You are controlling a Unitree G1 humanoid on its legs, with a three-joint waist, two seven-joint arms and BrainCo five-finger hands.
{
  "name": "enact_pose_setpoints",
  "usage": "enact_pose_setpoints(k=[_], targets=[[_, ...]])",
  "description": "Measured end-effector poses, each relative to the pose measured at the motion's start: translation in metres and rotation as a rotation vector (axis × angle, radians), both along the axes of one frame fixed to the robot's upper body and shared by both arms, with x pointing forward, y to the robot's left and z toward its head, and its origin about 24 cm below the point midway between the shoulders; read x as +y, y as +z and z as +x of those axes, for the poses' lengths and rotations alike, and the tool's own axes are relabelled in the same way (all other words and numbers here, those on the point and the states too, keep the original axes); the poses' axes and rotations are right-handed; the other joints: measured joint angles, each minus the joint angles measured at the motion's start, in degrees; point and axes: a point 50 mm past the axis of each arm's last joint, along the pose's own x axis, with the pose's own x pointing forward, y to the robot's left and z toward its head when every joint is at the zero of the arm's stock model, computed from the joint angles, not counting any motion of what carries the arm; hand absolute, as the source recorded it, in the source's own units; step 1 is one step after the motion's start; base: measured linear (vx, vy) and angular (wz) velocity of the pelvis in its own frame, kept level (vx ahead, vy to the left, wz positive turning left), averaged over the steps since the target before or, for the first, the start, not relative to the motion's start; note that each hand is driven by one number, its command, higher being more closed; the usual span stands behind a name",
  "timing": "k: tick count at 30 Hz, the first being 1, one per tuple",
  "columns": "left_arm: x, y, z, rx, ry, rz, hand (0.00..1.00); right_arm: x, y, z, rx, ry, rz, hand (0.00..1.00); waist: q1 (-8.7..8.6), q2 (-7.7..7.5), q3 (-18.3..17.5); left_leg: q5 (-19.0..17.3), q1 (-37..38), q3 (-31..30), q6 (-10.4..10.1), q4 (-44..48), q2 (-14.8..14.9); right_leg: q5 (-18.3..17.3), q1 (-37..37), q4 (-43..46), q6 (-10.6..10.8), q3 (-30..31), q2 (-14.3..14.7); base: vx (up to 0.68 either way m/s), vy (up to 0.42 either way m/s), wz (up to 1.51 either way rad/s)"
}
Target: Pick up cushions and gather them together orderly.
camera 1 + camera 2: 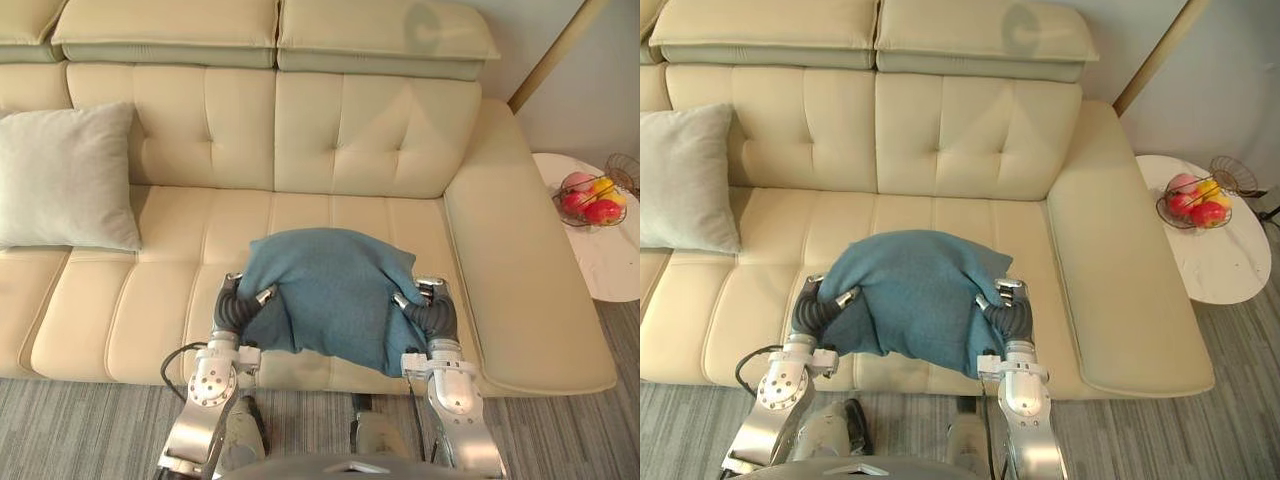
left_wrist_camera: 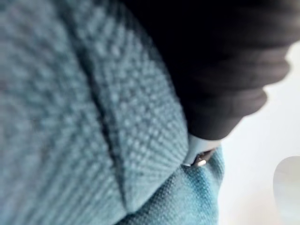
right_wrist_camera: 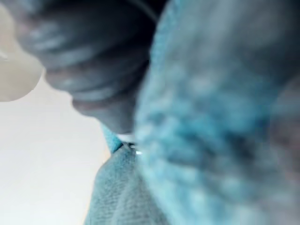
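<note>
Teal cushion (image 1: 330, 300) clamped by left hand (image 1: 236, 308) at 8 o'clock and right hand (image 1: 437, 316) at 4. How far either is closed: cannot tell. Risk: pinched at the sides alone, soft cushion sags and slips before reaching grey cushion (image 1: 65, 175) at 10.

The 2 head views looked steeply down from above the front edge of the sofa (image 1: 340, 130), facing its backrest from a middle distance. Set side by side, they shared the seat, the teal cushion (image 1: 335, 295) near the front edge, the grey cushion (image 1: 65, 175) at the sofa's left end and the side table (image 1: 600, 260) past its right arm. The right eye view took in more of that table. The left wrist view looked along the left hand (image 2: 220, 70) from very close, against the teal cushion's knit. The right wrist view did likewise past the right hand (image 3: 93, 56), with pale seat beyond. All 4 views shared that cushion.
</note>
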Motion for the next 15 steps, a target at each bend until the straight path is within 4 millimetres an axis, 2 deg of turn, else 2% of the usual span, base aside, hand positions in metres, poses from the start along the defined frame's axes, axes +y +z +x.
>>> enact_pose_setpoints(k=[4,7,10,11,12,14,15], targets=[[-0.004,0.022,0.025,-0.102,0.038,0.008,1.0,0.007,0.017,0.025,-0.09,-0.014,-0.029,1.0,0.17,0.1,0.1,1.2,-2.4,-0.1,0.2,-0.1,-0.1,1.1,-2.5,-0.3,0.1,0.2,0.1,0.0,-0.046,-0.01],[-0.008,0.042,0.045,-0.182,0.062,0.008,1.0,0.011,0.039,0.041,-0.198,-0.037,-0.029,1.0,0.38,0.3,0.2,2.2,-4.7,-0.4,0.4,-0.4,-0.2,1.7,-4.8,-0.1,-0.2,0.2,0.2,-0.07,-0.063,0.05],[-0.014,0.066,0.071,-0.261,0.078,0.027,1.0,0.017,0.059,0.067,-0.284,-0.078,-0.06,1.0,0.16,0.52,0.3,3.6,-8.2,-1.2,0.7,-1.1,-0.6,2.6,-8.2,0.3,-0.7,0.1,0.1,-0.13,-0.063,0.08],[-0.016,0.084,0.086,-0.317,0.084,0.049,1.0,0.019,0.073,0.079,-0.331,-0.104,-0.074,1.0,0.14,0.79,0.5,4.5,-10.6,-1.5,0.8,-1.1,-0.7,3.1,-10.4,0.4,-0.9,0.1,0.1,-0.15,-0.068,0.08],[-0.016,0.092,0.092,-0.341,0.087,0.061,1.0,0.02,0.08,0.084,-0.353,-0.114,-0.081,1.0,0.12,0.83,0.5,4.9,-11.7,-1.6,0.9,-1.2,-0.8,3.3,-11.5,0.5,-1.0,0.1,0.1,-0.15,-0.073,0.08],[-0.021,0.13,0.113,-0.449,0.1,0.103,1.0,0.022,0.11,0.1,-0.453,-0.179,-0.09,1.0,0.13,1.3,1.3,6.6,-15.4,-1.8,1.1,-2.1,-1.2,4.1,-15.7,1.0,-1.3,0.2,0.0,-0.15,-0.082,0.09],[-0.022,0.139,0.117,-0.475,0.096,0.12,1.0,0.022,0.118,0.102,-0.476,-0.189,-0.088,1.0,0.11,1.29,1.9,7.3,-15.6,-1.8,1.1,-2.7,-1.5,4.4,-16.1,0.9,-1.2,0.2,-0.2,-0.13,-0.066,0.13]])
